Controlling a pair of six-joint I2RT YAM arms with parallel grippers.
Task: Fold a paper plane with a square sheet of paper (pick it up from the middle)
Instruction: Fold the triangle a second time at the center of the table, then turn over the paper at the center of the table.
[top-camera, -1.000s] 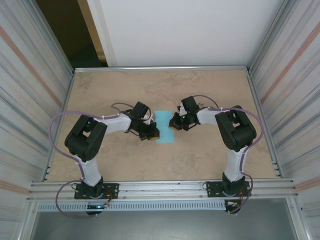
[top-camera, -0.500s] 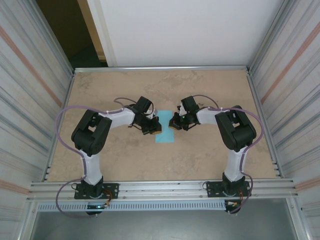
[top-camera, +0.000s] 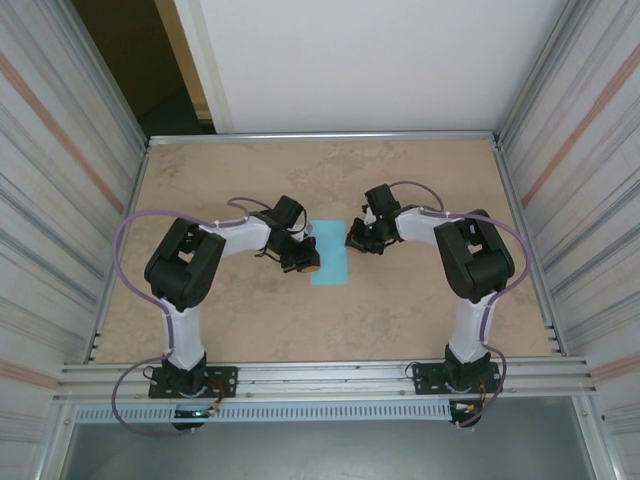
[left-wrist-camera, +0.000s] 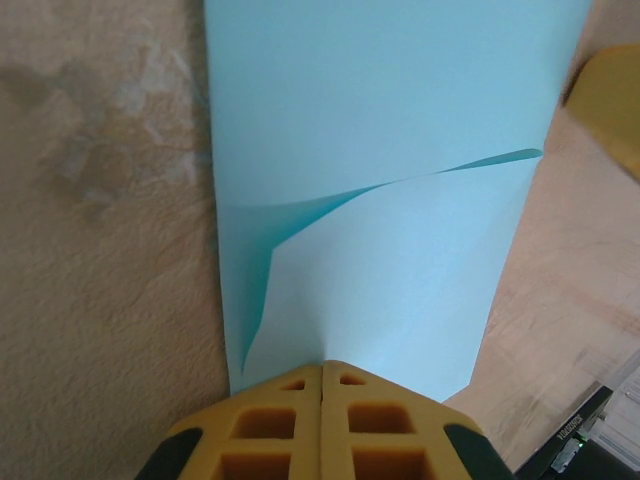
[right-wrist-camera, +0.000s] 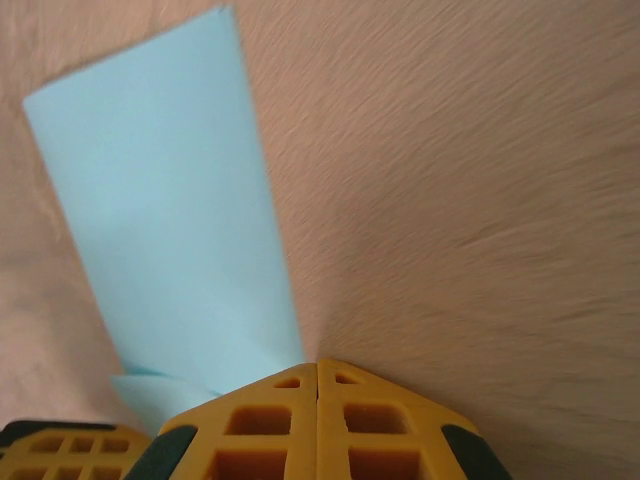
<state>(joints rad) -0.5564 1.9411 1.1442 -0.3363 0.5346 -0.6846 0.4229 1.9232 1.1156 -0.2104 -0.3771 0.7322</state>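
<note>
Blue square sheet of paper (top-camera: 330, 254) just between closed left gripper (top-camera: 313, 266) and closed right gripper (top-camera: 350, 240)

1 blue sheet (top-camera: 331, 256). 2 arms: L arm (top-camera: 185, 268), R arm (top-camera: 470, 258). 2 grippers, 1 per arm: L gripper (left-wrist-camera: 322, 368), R gripper (right-wrist-camera: 318, 364). 1 table (top-camera: 400, 315).

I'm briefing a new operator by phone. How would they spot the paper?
Look at the middle of the tan table. There, between the left hand and the right hand, lies the paper: a narrow folded strip, the only light-blue thing.
</note>
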